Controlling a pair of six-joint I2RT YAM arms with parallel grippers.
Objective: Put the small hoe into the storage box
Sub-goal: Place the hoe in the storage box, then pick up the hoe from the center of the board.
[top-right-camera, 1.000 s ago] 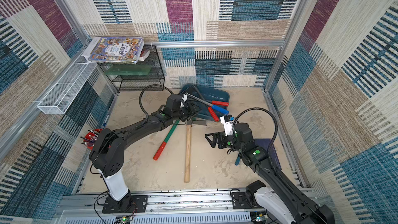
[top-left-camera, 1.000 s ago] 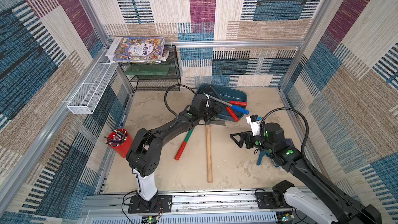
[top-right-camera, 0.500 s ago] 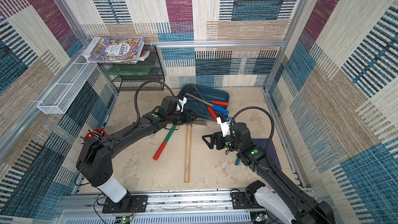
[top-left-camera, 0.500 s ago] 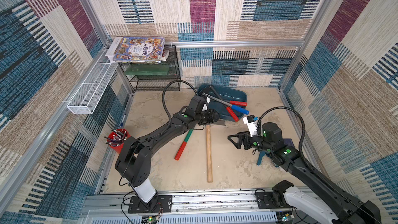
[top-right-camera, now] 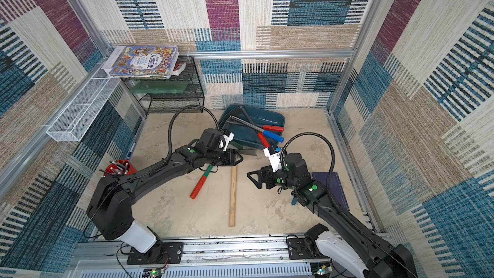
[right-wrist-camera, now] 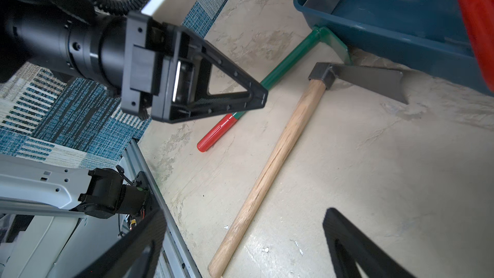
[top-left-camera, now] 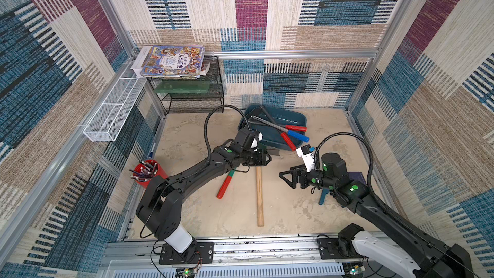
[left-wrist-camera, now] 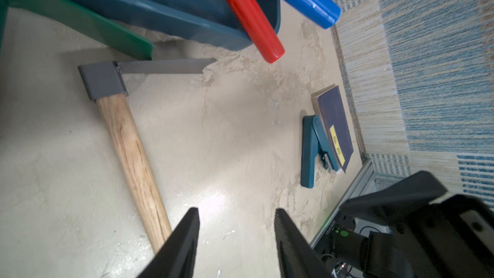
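hoe [top-left-camera: 258, 196]: flat on the floor, outside the box. Wooden handle runs toward the front rail. Grey head [left-wrist-camera: 160, 66] sits just beside the box's near wall, not touching it as far as the left wrist view shows.
box [top-left-camera: 290, 119]: teal tub at the back of the floor, near the rear wall. Three tools inside, their red [top-left-camera: 295, 128], blue [top-left-camera: 298, 136] and red [top-left-camera: 288, 141] grips poking over the rim.
left gripper [top-left-camera: 268, 159]: fingers apart and nothing between them, only bare floor in the gap in the wrist view. Hangs over the hoe's head end, near it, no contact; handle passes just beside one finger [left-wrist-camera: 187, 236].
right gripper [top-left-camera: 280, 176]: fingers spread wide, empty. Off to the side of the hoe handle, pointing at it, well clear of the box.
green tool [top-left-camera: 227, 183]: green shaft, red grip, on the floor beside the hoe. Its blade end is against the box wall and partly under the left arm.
stapler [left-wrist-camera: 310, 151]: teal, on the floor touching a dark notebook [left-wrist-camera: 334, 127], by the right arm.
pen cup [top-left-camera: 145, 169]: red, by the left wall.
rack [top-left-camera: 192, 97]: black mesh, back left corner, books [top-left-camera: 171, 61] on top.
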